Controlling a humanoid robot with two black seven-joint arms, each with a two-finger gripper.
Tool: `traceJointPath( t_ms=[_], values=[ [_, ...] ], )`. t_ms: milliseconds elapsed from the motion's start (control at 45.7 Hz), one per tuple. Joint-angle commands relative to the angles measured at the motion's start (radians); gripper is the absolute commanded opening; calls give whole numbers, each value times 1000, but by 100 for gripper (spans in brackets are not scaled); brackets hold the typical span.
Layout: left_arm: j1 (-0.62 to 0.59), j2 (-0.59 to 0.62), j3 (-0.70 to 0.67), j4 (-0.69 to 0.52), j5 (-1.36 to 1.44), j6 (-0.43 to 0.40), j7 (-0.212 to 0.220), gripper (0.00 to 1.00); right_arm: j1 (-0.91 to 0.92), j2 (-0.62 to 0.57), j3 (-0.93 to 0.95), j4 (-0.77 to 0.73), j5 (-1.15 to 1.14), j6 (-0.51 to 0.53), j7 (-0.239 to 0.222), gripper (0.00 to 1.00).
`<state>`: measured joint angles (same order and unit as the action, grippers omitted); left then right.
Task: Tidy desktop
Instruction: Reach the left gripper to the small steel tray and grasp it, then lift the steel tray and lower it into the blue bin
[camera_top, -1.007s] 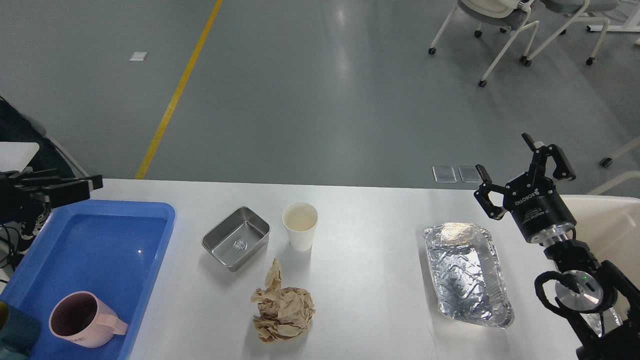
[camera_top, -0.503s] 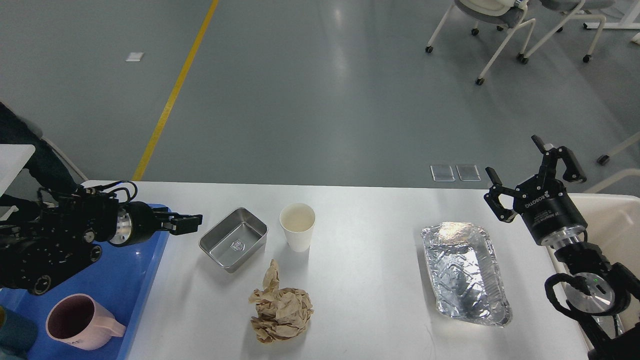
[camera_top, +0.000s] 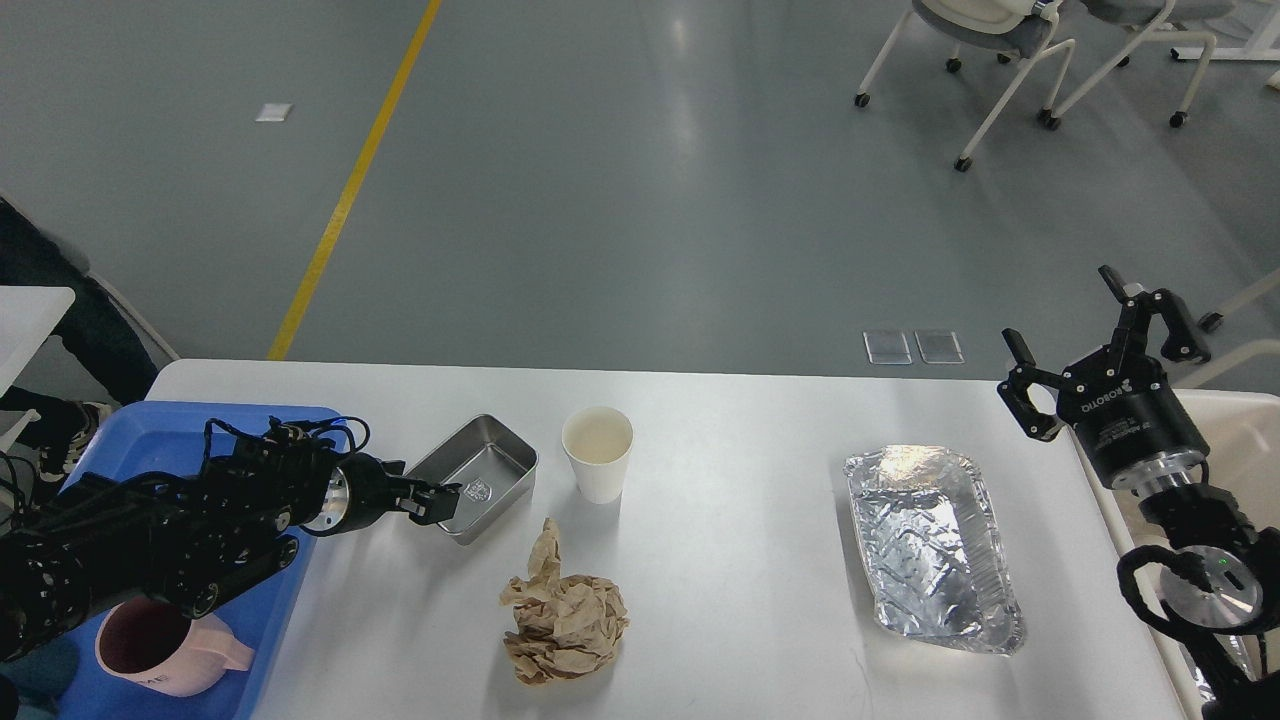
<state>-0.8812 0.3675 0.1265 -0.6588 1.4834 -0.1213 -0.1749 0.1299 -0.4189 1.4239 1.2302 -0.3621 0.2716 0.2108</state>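
The white desktop carries a small steel box, a white paper cup, a crumpled ball of brown paper and an empty foil tray. My left gripper reaches in low from the left, its fingers slightly apart at the steel box's near left rim; I cannot tell whether it touches. My right gripper is open and empty, raised above the table's far right edge, right of the foil tray.
A blue plastic tray at the left holds a pink mug, partly under my left arm. A cream bin stands off the right edge. Office chairs stand far behind on the grey floor.
My left arm has swung in from the left and come down, its gripper now at the steel box's rim. My right gripper has drifted a little right and away from the foil tray.
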Motion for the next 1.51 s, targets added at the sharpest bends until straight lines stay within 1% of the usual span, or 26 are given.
traceJointPath(
  t_ms=[0,88,153,175,241,306,372,569,613,722,788,853,1007,1116,1225,1335,1488],
  values=[
    [-2,-16,22,28,-2,19,9,65,-7,-9,12,0,0,3,1,100],
    [-4,-32,22,60,-8,17,12,42,-10,-11,13,0,0,3,1,100],
    [-2,-47,24,94,-11,15,12,27,-10,-9,13,0,0,3,1,100],
    [-2,-53,24,106,-11,14,11,24,-10,-9,13,0,0,3,1,100],
    [-1,-65,25,134,-11,11,11,18,-10,-8,13,0,0,3,1,100],
    [1,-78,31,153,-11,9,8,8,-10,-8,17,0,0,3,1,100],
    [1,-85,45,160,-12,8,8,1,-10,-8,17,0,0,3,1,100],
    [-24,-93,42,163,-31,0,2,0,-10,-9,18,0,0,1,1,100],
    [-45,-91,42,162,-41,-14,0,0,-10,-9,18,0,0,1,1,100],
    [-107,-52,38,139,-67,-84,-15,0,-10,-6,18,0,0,0,-1,100],
    [-157,10,35,116,-78,-127,-38,0,-10,-6,18,0,0,0,-1,100],
    [-223,82,33,58,-92,-172,-52,0,-10,-6,17,2,0,0,1,100],
    [-398,252,33,-120,-117,-271,-52,0,-10,-1,15,5,0,-5,-1,100],
    [-513,396,33,-252,-117,-340,-52,0,-10,-1,15,6,0,-5,-1,100],
    [-628,539,28,-382,-117,-434,-51,0,-10,-1,15,6,0,-5,-1,100],
    [-679,657,27,-479,-117,-463,-47,0,-10,0,13,6,0,-5,-1,100],
    [-656,722,41,-482,-117,-442,-38,1,-10,2,9,22,0,-6,-1,100]
  ],
)
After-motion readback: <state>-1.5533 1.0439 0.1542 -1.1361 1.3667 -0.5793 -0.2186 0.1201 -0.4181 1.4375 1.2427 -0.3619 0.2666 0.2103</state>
